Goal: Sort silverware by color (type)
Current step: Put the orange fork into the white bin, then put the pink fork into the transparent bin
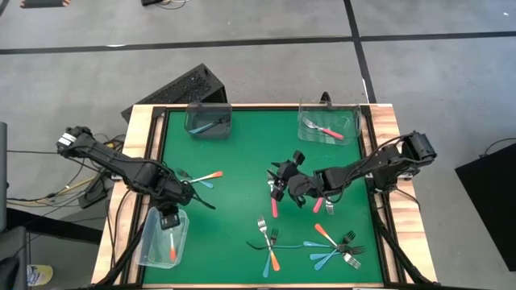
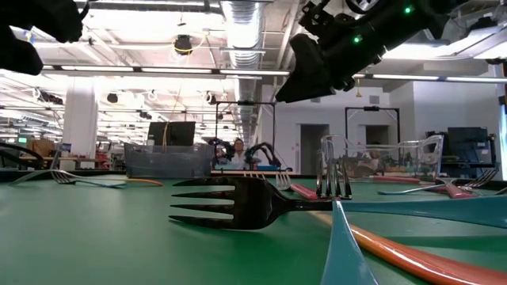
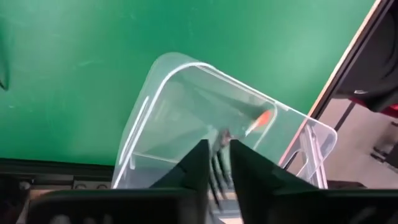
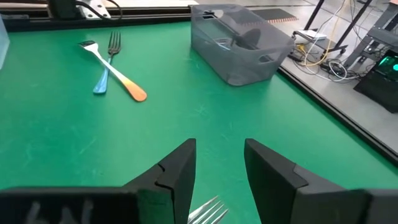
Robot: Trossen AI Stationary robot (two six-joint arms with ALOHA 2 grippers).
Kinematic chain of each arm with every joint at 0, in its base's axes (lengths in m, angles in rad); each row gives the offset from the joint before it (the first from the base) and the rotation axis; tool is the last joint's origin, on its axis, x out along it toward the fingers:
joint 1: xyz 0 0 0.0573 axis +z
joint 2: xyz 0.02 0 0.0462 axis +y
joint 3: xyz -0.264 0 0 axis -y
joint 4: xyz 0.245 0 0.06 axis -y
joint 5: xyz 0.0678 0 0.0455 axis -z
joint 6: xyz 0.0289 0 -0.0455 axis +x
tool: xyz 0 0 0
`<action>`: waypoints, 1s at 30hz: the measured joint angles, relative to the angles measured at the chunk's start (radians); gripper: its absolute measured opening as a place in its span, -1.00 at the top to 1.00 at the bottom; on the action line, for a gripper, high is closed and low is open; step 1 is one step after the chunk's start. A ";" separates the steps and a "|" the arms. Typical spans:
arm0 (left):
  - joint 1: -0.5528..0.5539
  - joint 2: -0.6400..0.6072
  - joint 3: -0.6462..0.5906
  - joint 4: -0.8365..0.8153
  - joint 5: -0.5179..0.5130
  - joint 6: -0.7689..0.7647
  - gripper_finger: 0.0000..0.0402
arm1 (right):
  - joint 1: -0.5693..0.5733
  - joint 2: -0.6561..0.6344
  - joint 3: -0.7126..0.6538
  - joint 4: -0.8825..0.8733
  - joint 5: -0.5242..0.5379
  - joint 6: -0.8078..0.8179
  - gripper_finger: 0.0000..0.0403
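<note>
My left claw (image 1: pixel 168 219) hangs over the clear container (image 1: pixel 153 246) at the table's (image 1: pixel 242 161) front-left corner w/ fingers (image 3: pixel 196 165) only a slit apart, holding nothing; an orange fork (image 1: pixel 173 250) lies inside the bin. My right claw (image 1: pixel 280 184) sits mid-table, fingers (image 4: pixel 180 168) apart & empty, over a pink fork (image 1: pixel 274 205). Other forks (image 1: pixel 326 250) lie scattered near the front edge, 2 (image 1: pixel 201 178) by my left arm, w/ 1 each in the 2 far bins (image 1: pixel 208 121).

Orange fork (image 3: pixel 260 120) in clear container (image 3: pixel 149 124): tines hidden behind left gripper (image 3: pixel 216 163). Fork tines (image 4: pixel 207 211) below right gripper (image 4: pixel 219 163): cut off by frame edge.
</note>
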 joint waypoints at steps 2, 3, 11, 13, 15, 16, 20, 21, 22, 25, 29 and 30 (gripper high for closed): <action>0.000 0.000 0.000 -0.003 -0.001 -0.009 0.58 | 0.000 0.000 0.000 -0.004 0.000 0.013 0.18; 0.000 0.000 0.000 -0.003 0.002 -0.015 0.50 | 0.000 0.000 0.000 -0.012 0.000 0.018 0.17; 0.000 0.000 0.000 -0.027 0.044 -0.011 0.11 | 0.002 -0.004 0.000 -0.035 0.000 0.037 0.11; 0.001 0.000 0.012 -0.066 0.050 -0.012 0.09 | 0.002 -0.017 0.000 -0.052 0.001 0.036 0.11; 0.001 0.000 0.042 -0.148 0.049 -0.028 0.08 | 0.002 -0.035 0.000 -0.066 0.000 0.014 0.11; 0.001 0.000 0.061 -0.197 0.041 -0.039 0.08 | 0.001 -0.047 0.000 -0.085 0.001 -0.003 0.11; 0.001 0.000 0.162 -0.389 -0.080 -0.092 0.08 | 0.001 -0.092 0.000 -0.109 0.000 -0.072 0.11; 0.001 -0.001 0.186 -0.405 -0.133 -0.104 0.08 | 0.001 -0.098 0.000 -0.112 0.001 -0.092 0.11; 0.001 -0.003 0.206 -0.398 -0.191 -0.109 0.08 | 0.001 -0.102 0.001 -0.123 0.001 -0.104 0.11; 0.001 -0.009 0.239 -0.304 -0.403 -0.092 0.10 | 0.003 -0.130 -0.001 -0.205 0.000 -0.100 0.12; 0.004 -0.001 0.228 -0.076 -0.649 0.008 0.10 | 0.014 -0.224 0.001 -0.370 0.004 -0.062 0.13; 0.011 0.003 0.219 -0.002 -0.693 0.051 0.10 | 0.018 -0.252 0.001 -0.415 0.004 -0.044 0.14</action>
